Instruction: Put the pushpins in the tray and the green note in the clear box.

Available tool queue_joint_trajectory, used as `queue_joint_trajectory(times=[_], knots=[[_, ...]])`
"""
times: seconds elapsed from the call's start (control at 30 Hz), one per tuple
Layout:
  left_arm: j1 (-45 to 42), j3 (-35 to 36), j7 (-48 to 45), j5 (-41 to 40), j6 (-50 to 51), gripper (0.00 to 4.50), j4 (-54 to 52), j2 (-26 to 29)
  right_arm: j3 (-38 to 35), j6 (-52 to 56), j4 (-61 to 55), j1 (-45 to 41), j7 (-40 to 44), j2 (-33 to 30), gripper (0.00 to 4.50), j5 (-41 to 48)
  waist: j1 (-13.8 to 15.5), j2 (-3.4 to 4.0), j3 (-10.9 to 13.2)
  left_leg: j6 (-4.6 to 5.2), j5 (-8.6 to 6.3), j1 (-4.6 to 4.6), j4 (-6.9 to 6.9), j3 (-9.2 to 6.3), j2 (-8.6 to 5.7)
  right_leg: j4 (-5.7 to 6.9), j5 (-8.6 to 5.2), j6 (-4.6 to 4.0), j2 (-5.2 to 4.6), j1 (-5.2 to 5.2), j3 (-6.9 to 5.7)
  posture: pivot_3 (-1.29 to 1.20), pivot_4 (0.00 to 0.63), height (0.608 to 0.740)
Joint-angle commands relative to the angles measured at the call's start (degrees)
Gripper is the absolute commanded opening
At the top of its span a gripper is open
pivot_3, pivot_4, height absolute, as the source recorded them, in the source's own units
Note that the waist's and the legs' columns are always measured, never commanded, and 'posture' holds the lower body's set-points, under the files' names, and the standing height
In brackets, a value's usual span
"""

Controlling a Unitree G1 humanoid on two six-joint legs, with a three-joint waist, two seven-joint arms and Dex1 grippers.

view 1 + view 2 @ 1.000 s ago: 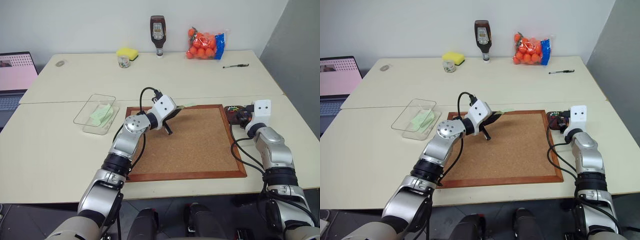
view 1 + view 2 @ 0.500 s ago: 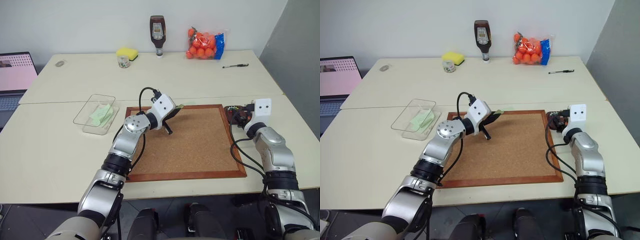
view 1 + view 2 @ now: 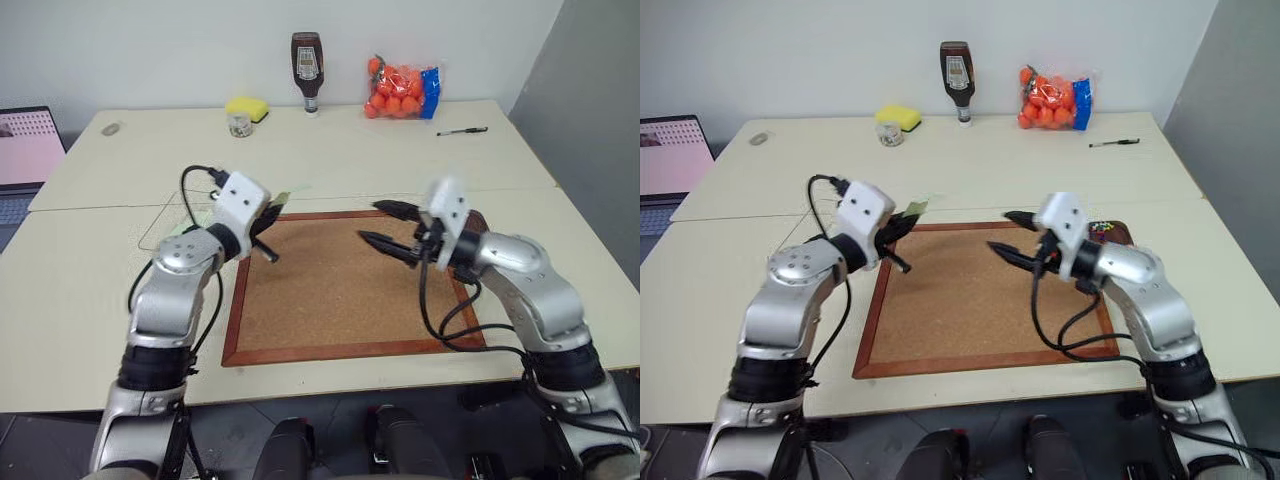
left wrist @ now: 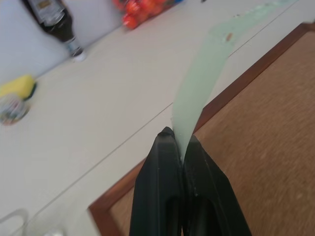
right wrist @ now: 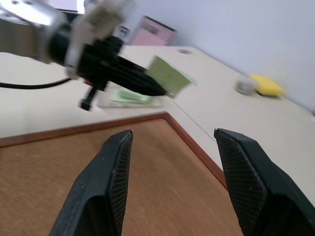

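Cream table (image 3: pixel 330 150), ketchup bottle (image 3: pixel 306 71) label unreadable

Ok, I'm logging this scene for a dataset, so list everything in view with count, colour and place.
corkboard: one, wood-framed, table centre
green note: one, pale green, pinched in left pincer
clear box: one, green paper inside, left of corkboard
tray: one, dark brown, right of corkboard
sauce bottle: one, brown, far edge
sponge: one, yellow, far edge
orange balls bag: one, far edge
pen: one, black, far right
laptop: one, far left
left pincer: shut
right pincer: open, over corkboard
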Motion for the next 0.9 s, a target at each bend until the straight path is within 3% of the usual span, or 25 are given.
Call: queue_joint_trajectory(times=[0.03,0.27,0.73,0.9], knots=[[-0.2,4.8,2.8,-0.7,3.2,0.0,-0.1,2.2,2.9,-0.2,6.3,-7.2,1.2,2.5,2.79,-2.5,0.1,0.0,0.0,0.0,0.0,0.0,0.0,0.01,-0.01,0.0,0.0,0.0,-0.01,-0.01,0.01,0.0,0.15,0.74],[-5.0,10.2,6.8,-3.3,8.6,0.0,10.5,3.3,5.6,-0.3,14.1,-16.0,-0.4,8.3,2.79,-6.6,0.3,-0.04,0.0,0.0,0.0,-0.14,-0.02,0.0,-0.08,-0.06,0.02,-0.04,-0.26,-0.08,0.0,0.0,0.15,0.74],[-13.0,17.1,14.8,-8.5,16.3,0.0,22.2,1.9,5.3,1.2,12.6,-14.8,-1.2,11.2,2.79,-8.5,0.2,-0.08,0.0,-0.01,0.0,-0.16,-0.02,-0.05,-0.22,-0.02,0.03,-0.05,-0.49,-0.1,-0.05,0.0,0.15,0.74],[-14.3,18.7,16.5,-10.5,18.8,0.92,23.4,1.4,5.1,1.8,12.0,-14.7,-1.6,11.9,2.89,-8.6,0.2,-0.1,0.0,-0.02,0.0,-0.16,-0.02,-0.04,-0.23,-0.02,0.03,-0.05,-0.5,-0.1,-0.04,0.0,0.15,0.74]])
